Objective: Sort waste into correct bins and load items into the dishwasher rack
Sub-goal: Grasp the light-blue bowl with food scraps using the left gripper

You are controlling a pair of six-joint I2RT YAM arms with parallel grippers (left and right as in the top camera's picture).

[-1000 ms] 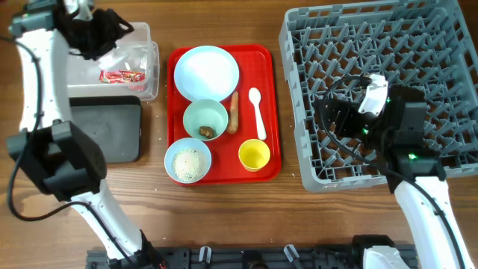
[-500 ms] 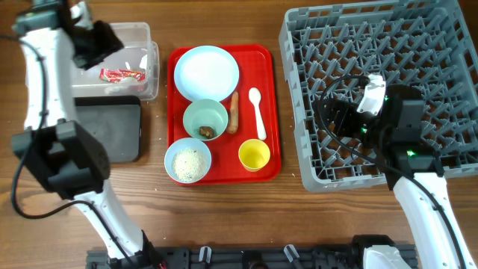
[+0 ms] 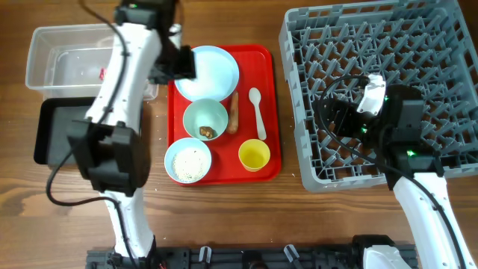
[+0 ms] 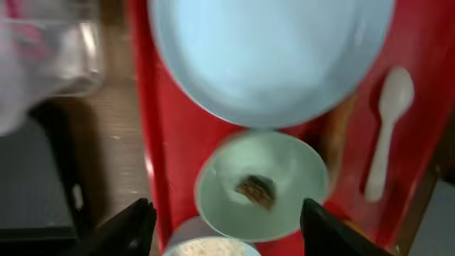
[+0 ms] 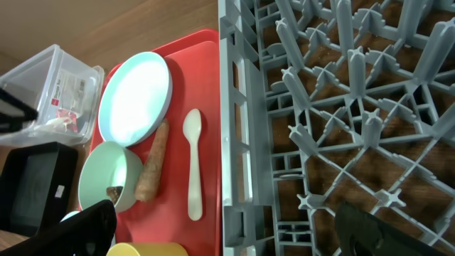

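Spread wide and empty, the left gripper (image 4: 231,231) hovers above the edge of the plate behind the round pale green bowl (image 4: 295,178) on the flat red tray (image 4: 162,160), its small brown food lump (image 4: 256,191) lying just ahead between the fingers.

1. Red serving tray (image 3: 270,82) lies flat, mid-table: glossy, rectangular, rounded corners, a raised rim all round.
2. Wooden table (image 3: 224,217) sits under it, brown grain running left to right, with a darker patch down at the near left.
3. Over on the left wrist view, the tray's plain to see, rim and dishes too.
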